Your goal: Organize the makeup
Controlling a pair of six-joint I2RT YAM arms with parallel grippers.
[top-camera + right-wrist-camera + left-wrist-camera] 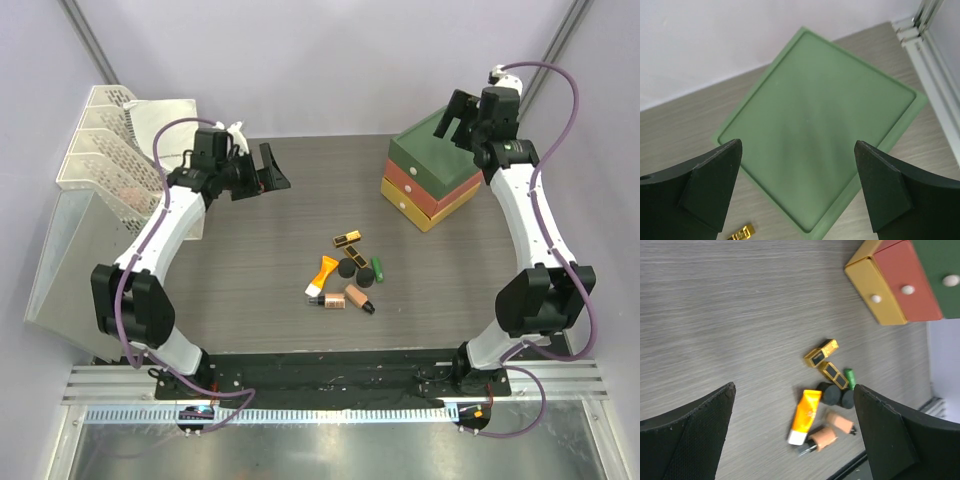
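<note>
Makeup (348, 268) clustered mid-frame; left gripper (277, 168) upper left, right gripper (457, 127) over drawer box (430, 165) upper right: both gaping, empty, likely awaiting first pick.

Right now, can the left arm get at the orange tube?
Probably yes. The left arm hangs above bare table with jaws open, and the orange tube lies leftmost among the makeup, with nothing between them.

The left arm (165, 235) rises from its base, bends at the elbow and leans inward. The left gripper (276, 170) is held high, jaws spread wide with nothing between them. The right arm (530, 215) stretches toward the far side, wrist tipped downward. The right gripper (455, 122) also gapes wide and empty.
</note>
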